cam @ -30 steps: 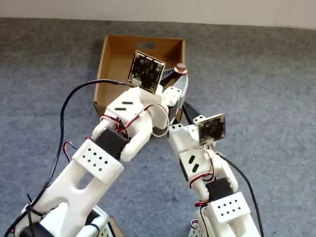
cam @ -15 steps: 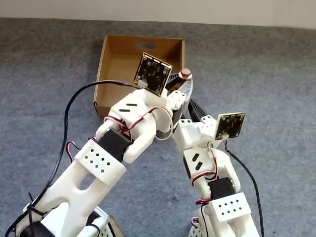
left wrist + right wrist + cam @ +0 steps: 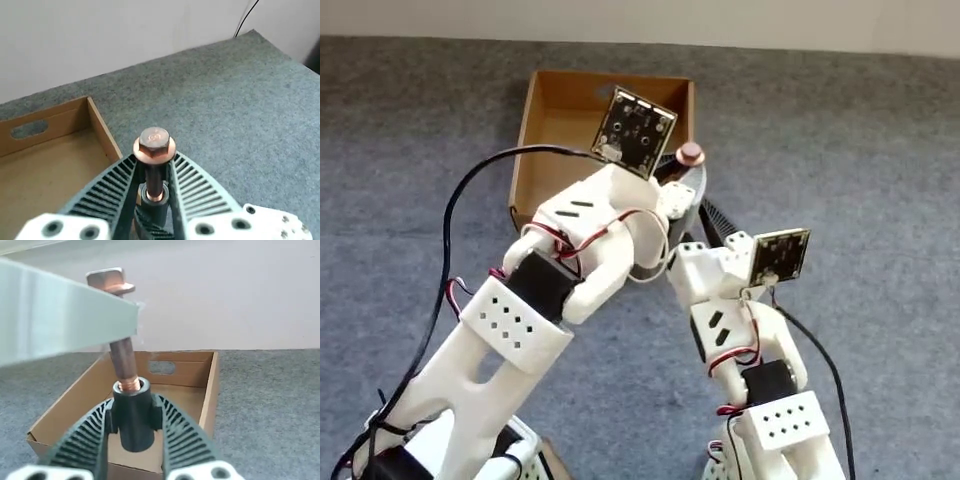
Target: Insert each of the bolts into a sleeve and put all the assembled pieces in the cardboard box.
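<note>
Grips a copper-coloured, hex-headed metal bolt (image 3: 154,145) by the shank in the left gripper (image 3: 154,162), ribbed fingers (image 3: 115,185) drawn in to the shank's width, head standing clear above them. Clamps a short black cylindrical sleeve (image 3: 134,415) in the right gripper (image 3: 134,407), closed against its sides with the open mouth turned up toward the bolt.

Sets the sleeve directly under the bolt, tip just inside the bore (most of the shank bare above the rim). Shares one long axis between the two, near upright with a slight lean in the right wrist view. Calls, as a judgement, for a straight push along that axis, bolt down or sleeve up, with any sideways drift likely to jam the tip on the rim. Reads as mid-insertion, not yet seated.

Hangs in the air over the grey carpeted table (image 3: 840,130), just beside the right wall of the open brown cardboard box (image 3: 535,130), itself lying toward the table's far edge. Looks a short carry into the box for either arm.

Against a second ago: bolt head a little nearer the table's near edge, along the same box wall. Right wrist swung out toward the table's right edge. Left wrist turned slightly the same way.
</note>
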Robot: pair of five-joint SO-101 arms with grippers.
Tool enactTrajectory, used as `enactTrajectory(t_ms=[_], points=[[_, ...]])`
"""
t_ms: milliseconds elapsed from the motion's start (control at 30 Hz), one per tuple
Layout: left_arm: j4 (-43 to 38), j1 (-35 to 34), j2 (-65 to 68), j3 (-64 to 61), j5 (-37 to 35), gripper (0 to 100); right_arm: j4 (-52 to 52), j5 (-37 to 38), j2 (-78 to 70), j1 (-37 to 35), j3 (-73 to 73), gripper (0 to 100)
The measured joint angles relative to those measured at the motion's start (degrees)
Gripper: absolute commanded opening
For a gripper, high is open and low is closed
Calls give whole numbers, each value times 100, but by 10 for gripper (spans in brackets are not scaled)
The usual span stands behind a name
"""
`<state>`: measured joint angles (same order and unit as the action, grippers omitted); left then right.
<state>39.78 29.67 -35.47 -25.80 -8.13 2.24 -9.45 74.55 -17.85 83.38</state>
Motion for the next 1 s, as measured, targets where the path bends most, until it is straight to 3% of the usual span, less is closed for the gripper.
enactTrajectory(t_ms=[200, 500, 733, 1000], points=[[158, 0, 70, 132, 0, 8, 0, 0, 0, 0, 0, 7], [1275, 0, 1081, 1486, 0, 9, 0, 0, -9, 9, 0, 7], [1424, 0, 1196, 1662, 18, 9, 0, 0, -9, 35, 0, 7], [1459, 79, 1213, 1714, 598, 9, 0, 0, -9, 35, 0, 7]])
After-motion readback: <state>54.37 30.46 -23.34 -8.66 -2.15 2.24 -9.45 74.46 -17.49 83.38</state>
